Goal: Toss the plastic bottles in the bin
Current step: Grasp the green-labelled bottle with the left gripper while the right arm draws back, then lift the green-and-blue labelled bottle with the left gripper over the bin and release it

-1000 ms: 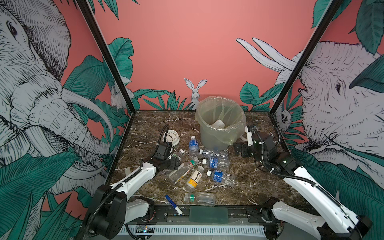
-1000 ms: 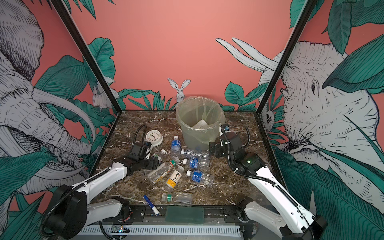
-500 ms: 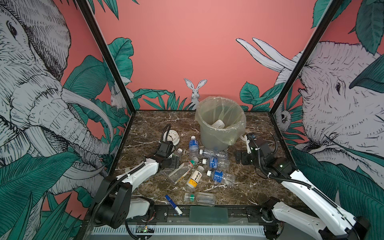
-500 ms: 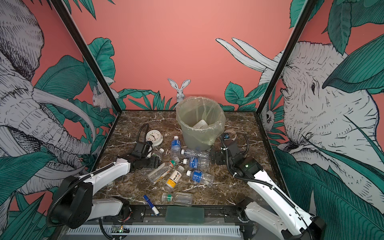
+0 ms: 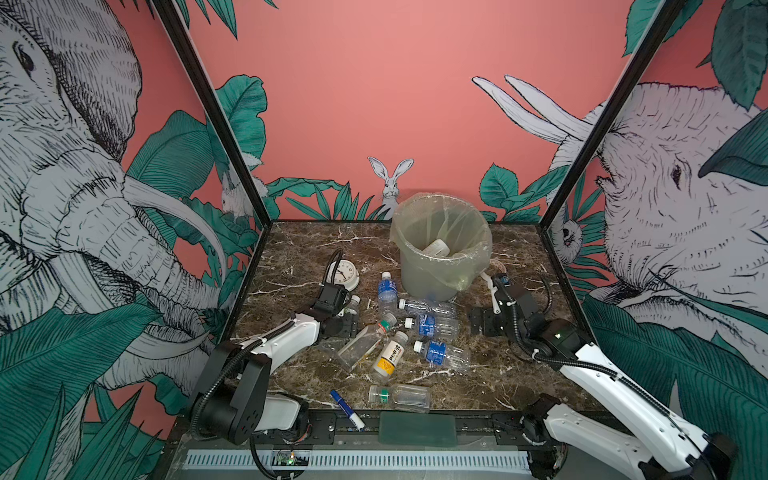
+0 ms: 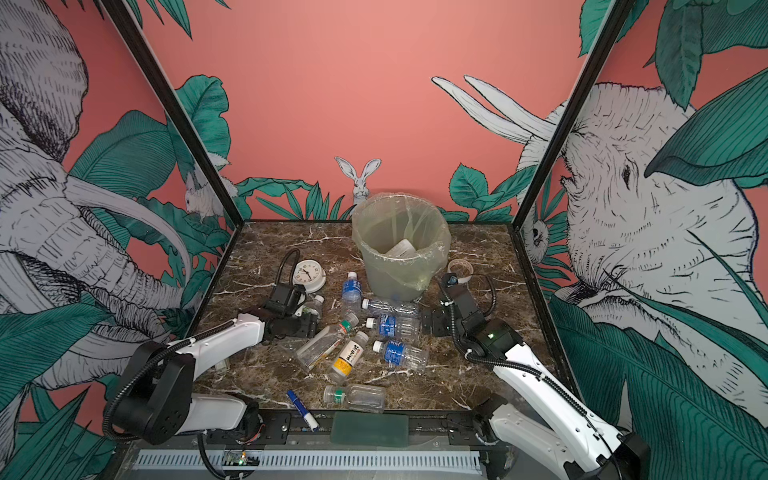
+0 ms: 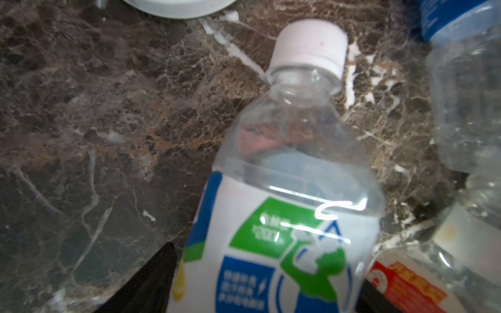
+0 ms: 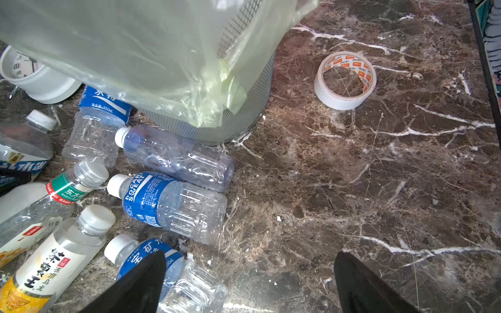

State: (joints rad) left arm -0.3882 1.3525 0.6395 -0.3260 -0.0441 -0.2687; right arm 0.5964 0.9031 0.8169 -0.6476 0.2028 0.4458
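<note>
Several plastic bottles lie in a heap in front of the bin, and one more bottle rests inside it. My left gripper is low on the heap's left side. Its fingers press both sides of a white-capped bottle with a white, green and blue label. My right gripper hangs open well above bare marble, right of the blue-labelled bottles, with nothing between its fingers.
A white clock stands behind the left gripper. A roll of tape lies right of the bin. A blue-capped marker and a green-capped bottle sit near the front edge. Black frame posts border the marble table.
The right arm has drawn back toward the front from beside the bin's side, still open and well above the table. The left gripper's jaws have narrowed around the white-capped bottle.
</note>
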